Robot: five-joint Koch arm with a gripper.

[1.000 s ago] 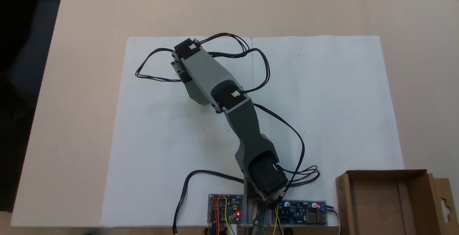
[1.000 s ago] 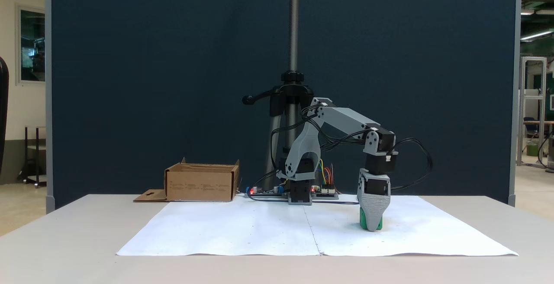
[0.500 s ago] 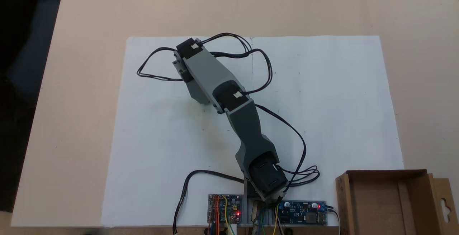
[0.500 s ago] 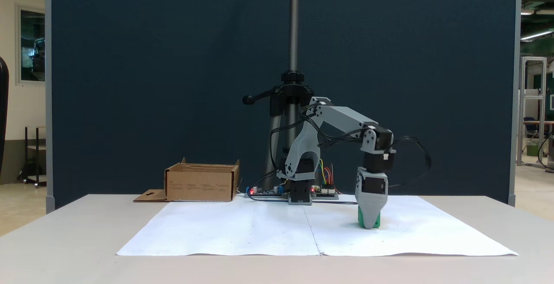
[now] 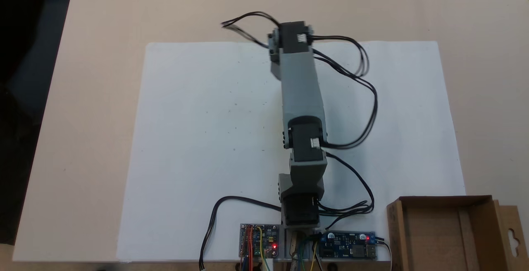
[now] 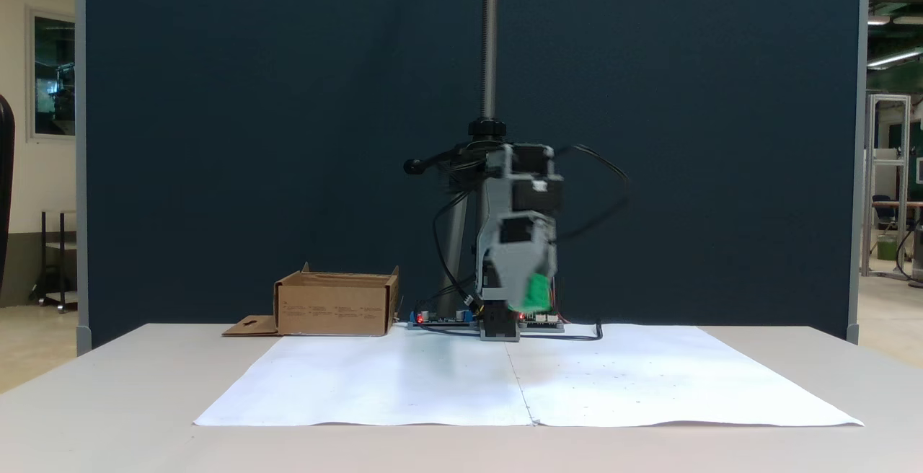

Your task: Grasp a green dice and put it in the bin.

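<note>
The arm holds the green dice up in the air.

The cardboard bin sits at the table's corner, beside the circuit boards at the arm's base, well apart from the dice. A white paper sheet covers the table, with nothing on it in between. The arm reaches straight out over the paper. The blurry gripper points down, its fingers closed on the green dice, high above the paper.

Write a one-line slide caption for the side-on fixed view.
Claw carries the green dice above the white paper, with the bin waiting at left.
</note>
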